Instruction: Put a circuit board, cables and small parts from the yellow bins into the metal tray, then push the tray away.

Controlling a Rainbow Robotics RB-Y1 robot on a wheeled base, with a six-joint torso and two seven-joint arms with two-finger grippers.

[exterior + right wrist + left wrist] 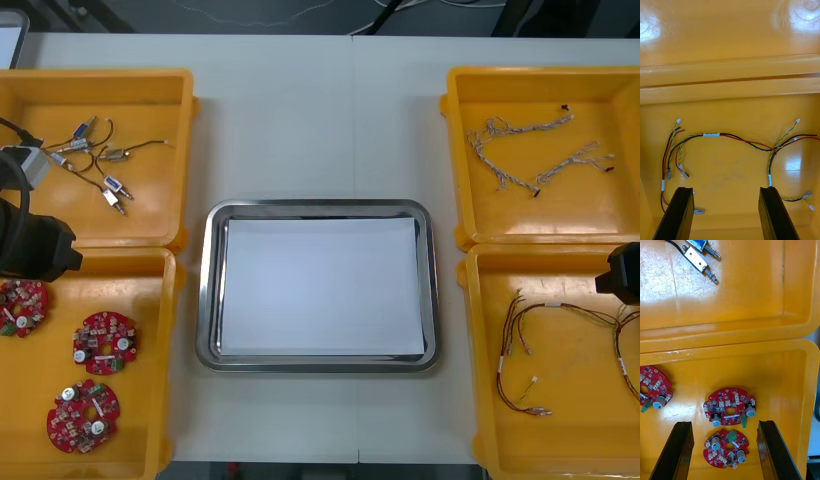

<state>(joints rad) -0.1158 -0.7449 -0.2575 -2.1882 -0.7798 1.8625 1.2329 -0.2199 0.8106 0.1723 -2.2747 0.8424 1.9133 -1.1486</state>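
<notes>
Near left bin (150, 300): three boards. The left gripper (724, 423) hangs above them, fingers wide apart and holding nothing. In its wrist view one board (729, 448) lines up between the fingers, a second (730, 413) lies just past it, and the third (653, 390) sits off to the left.

Near right bin (580, 440): red-yellow cables (741, 139) lie loose on the floor. The right gripper (726, 189) is above them, fingers also spread, nothing gripped.

The tray (207, 300) sits mid-table (320, 130), white inside, with nothing in it.

Far left bin (150, 210): small parts (113, 185) on wires. Far right bin (600, 215): blue-white cables (500, 127).

We judge the task barely begun. No board, cable or part is in the tray and the push isn't done, so everything is left. Both grippers look poised for a first pick.

For room, the tray stands apart from the bins on both sides, with narrow strips of table between. We think the bin walls are what each lift has to clear on the way to the tray. Past the tray's far rim the table runs open to its far edge, so we reckon the push has space.
</notes>
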